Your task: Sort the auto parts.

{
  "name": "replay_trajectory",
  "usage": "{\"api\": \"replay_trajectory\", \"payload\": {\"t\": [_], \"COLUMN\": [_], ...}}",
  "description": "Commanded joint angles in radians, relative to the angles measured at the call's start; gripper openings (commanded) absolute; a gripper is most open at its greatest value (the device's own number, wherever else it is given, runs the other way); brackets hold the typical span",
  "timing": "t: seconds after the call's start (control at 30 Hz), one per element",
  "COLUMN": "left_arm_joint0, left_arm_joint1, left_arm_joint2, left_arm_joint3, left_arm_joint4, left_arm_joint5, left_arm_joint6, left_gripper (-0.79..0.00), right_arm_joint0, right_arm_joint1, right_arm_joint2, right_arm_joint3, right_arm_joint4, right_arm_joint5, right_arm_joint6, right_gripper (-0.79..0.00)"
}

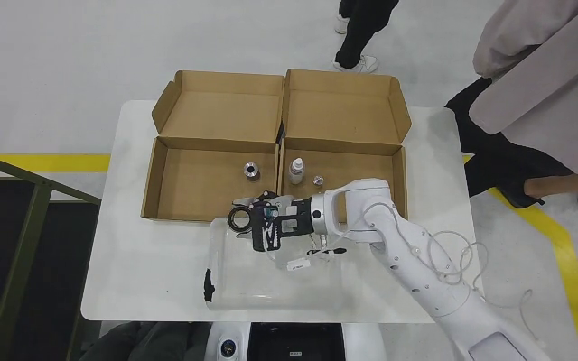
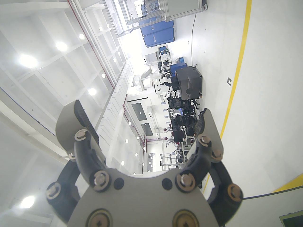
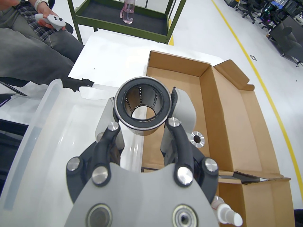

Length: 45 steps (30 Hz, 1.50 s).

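The right gripper's (image 1: pixel 246 217) fingers clamp a bearing (image 3: pixel 151 100) over the left box's (image 1: pixel 194 185) near edge. The left gripper's (image 2: pixel 142 121) fingers gape, empty. A bushing (image 1: pixel 249 168) and a bottle (image 1: pixel 296 169) are boxed; no parts lie in the tray (image 1: pixel 235 280).

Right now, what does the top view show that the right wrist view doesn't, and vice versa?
Top view alone: both cardboard boxes whole, lids open, and a white label over the clear bin beside the arm. Right wrist view alone: ball rows inside the bearing, and the fingers pressed on its sides. Shared: the right gripper holding the bearing where bin meets box, the silver bushing in that box, the white bottle in the other.
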Motion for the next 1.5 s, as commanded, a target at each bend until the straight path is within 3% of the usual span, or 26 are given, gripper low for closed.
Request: {"api": "replay_trajectory", "payload": {"t": [0.0, 0.6, 1.47], "left_arm_joint0": [0.000, 0.000, 0.000], "left_arm_joint1": [0.000, 0.000, 0.000], "left_arm_joint2": [0.000, 0.000, 0.000], "left_arm_joint3": [0.000, 0.000, 0.000], "left_arm_joint4": [0.000, 0.000, 0.000], "left_arm_joint5": [0.000, 0.000, 0.000], "left_arm_joint6": [0.000, 0.000, 0.000], "left_gripper": [0.000, 0.000, 0.000], "right_arm_joint0": [0.013, 0.133, 0.311], "right_arm_joint1": [-0.002, -0.029, -0.119], "right_arm_joint2": [-0.003, -0.045, -0.193], "right_arm_joint3": [0.007, 0.130, 0.474], "right_arm_joint4": [-0.004, -0.009, 0.025], "right_arm_joint5": [0.000, 0.044, 0.071], "right_arm_joint6": [-0.003, -0.057, -0.054], "right_gripper": [-0.785, -0.785, -0.785]}}
